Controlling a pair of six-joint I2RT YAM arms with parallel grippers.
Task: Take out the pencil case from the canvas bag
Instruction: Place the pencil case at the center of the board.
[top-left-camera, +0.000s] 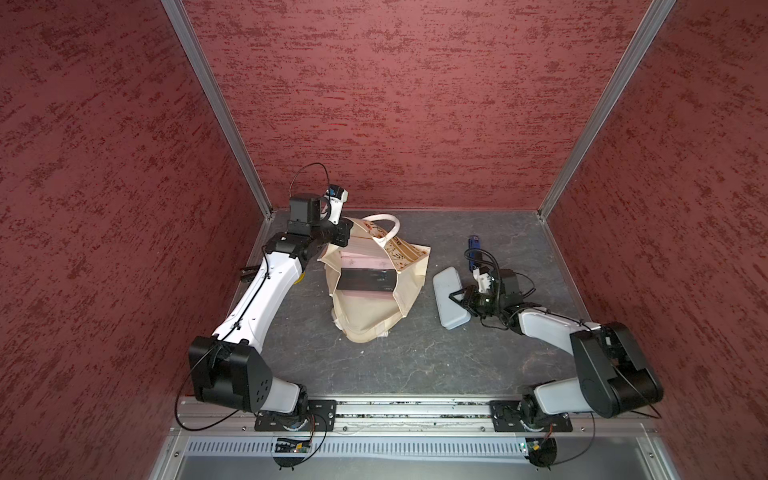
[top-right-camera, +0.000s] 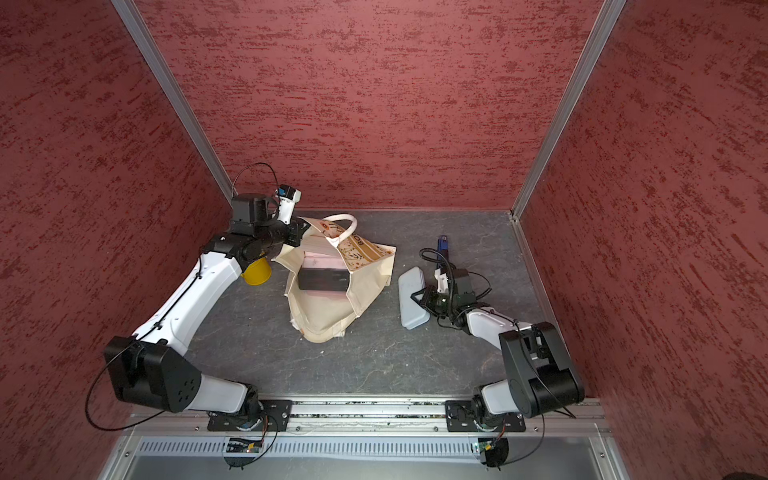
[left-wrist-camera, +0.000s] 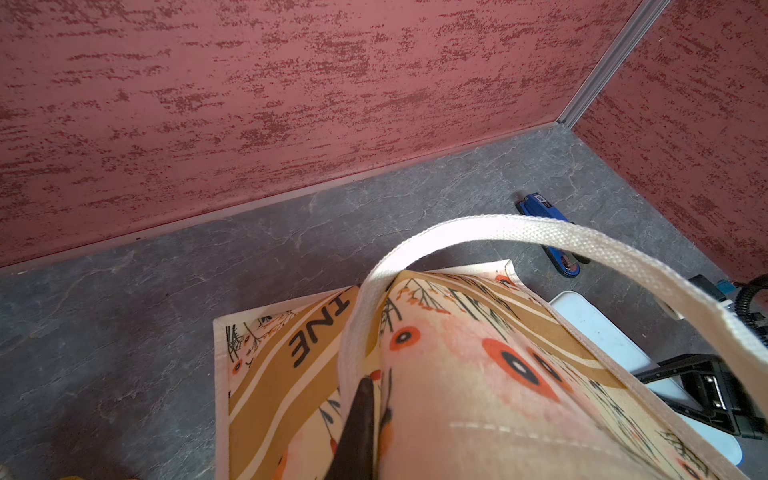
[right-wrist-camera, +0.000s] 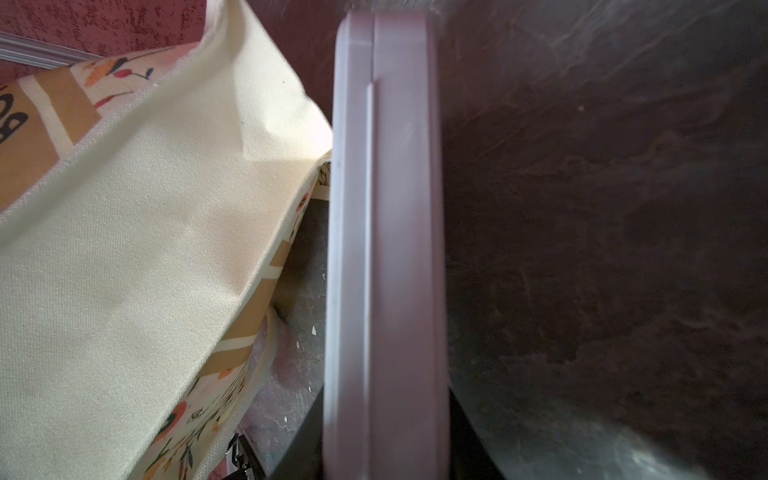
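— Clamping anything, the right pincer (top-left-camera: 459, 300)?
— Yes, it is squeezing the pencil case (top-left-camera: 444, 286) between its fingers, outside the canvas bag (top-left-camera: 374, 328) lying just beyond.
— And the left pincer (top-left-camera: 348, 235)?
— Its jaws are pressing together on the bag's rim.

— Where do your two top views sit?
— High over the near edge, side by side, looking down on the whole grey marbled bench (top-left-camera: 374, 365); you get nearly the same scene twice.
— And your wrist cameras?
— Your left looks close across the cream floral canvas bag (left-wrist-camera: 478, 374) toward the red textured back wall (left-wrist-camera: 249, 104); your right sits tight beside the pale rounded hard case (right-wrist-camera: 386, 249). Both show from above too.
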